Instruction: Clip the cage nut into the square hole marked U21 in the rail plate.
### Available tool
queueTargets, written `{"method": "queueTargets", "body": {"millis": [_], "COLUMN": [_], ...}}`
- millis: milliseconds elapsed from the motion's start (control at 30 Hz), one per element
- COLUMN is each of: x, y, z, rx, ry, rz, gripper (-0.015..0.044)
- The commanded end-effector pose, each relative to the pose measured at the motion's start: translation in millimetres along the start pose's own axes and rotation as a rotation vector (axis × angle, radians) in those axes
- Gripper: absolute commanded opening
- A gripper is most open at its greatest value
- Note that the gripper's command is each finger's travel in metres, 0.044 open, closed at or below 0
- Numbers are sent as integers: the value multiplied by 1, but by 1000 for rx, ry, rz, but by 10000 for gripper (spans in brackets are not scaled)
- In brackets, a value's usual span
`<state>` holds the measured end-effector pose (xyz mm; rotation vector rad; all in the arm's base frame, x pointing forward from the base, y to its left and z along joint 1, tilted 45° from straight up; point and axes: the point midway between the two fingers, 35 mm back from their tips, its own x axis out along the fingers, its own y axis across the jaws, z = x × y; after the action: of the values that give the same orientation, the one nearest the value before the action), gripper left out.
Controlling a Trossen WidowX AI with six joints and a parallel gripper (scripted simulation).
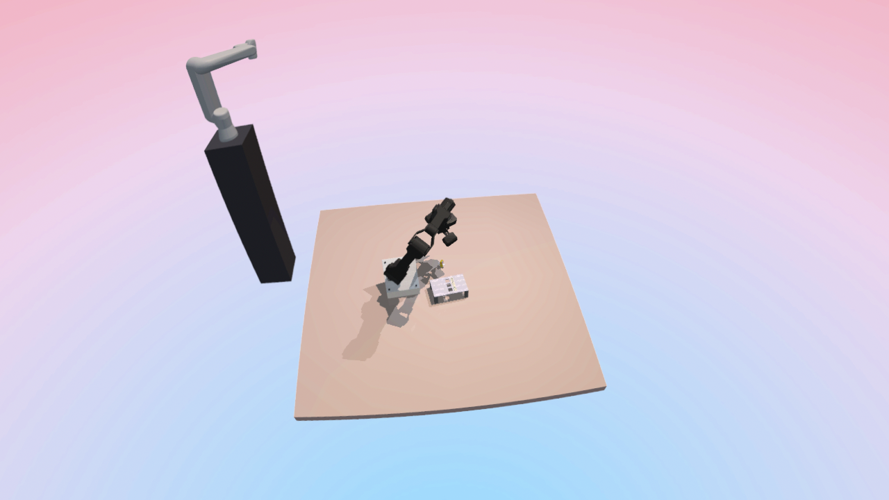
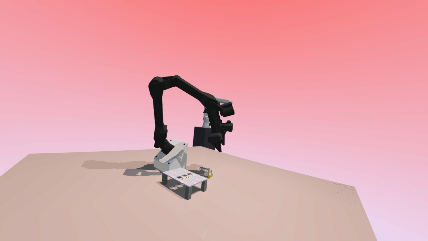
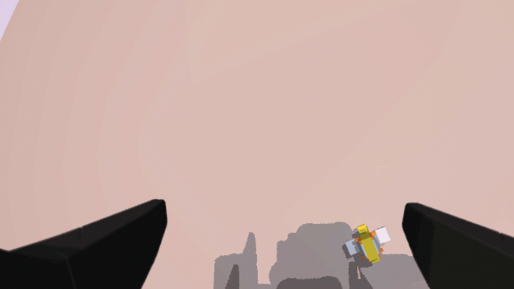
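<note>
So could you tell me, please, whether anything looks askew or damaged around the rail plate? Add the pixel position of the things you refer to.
Nothing stands out: the plate (image 1: 438,287) (image 2: 196,181) stands level on its legs, the nut (image 1: 441,264) (image 2: 211,172) (image 3: 369,244) sits beside it, and the open gripper (image 1: 444,227) (image 2: 221,148) (image 3: 285,214) hangs above the table. Fine damage would be too small to see.

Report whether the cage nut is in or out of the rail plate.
Out: the cage nut sits on the table beside the rail plate.

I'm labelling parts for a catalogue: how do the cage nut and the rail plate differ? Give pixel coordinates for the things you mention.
The cage nut (image 1: 442,264) (image 2: 210,173) (image 3: 369,245) is small, the rail plate (image 1: 439,287) (image 2: 196,180) far wider. The nut is mostly yellow, the plate pale lilac. The nut sits on the table (image 1: 497,348) (image 2: 254,209) (image 3: 257,100); the plate stands raised on legs.
</note>
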<state>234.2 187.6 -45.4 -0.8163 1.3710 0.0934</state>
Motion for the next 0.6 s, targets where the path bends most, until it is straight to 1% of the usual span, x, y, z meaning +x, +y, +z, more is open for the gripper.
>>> {"method": "queueTargets", "body": {"millis": [0, 67, 100, 267, 567], "x": [24, 33, 35, 36, 36], "y": [-27, -41, -45, -46, -46], "z": [-25, -40, -44, -45, -45], "rx": [-249, -401, -442, -456, -456], "ry": [189, 307, 339, 350, 350], "rz": [-112, -152, -160, -162, -162], "gripper": [440, 440, 440, 440, 204]}}
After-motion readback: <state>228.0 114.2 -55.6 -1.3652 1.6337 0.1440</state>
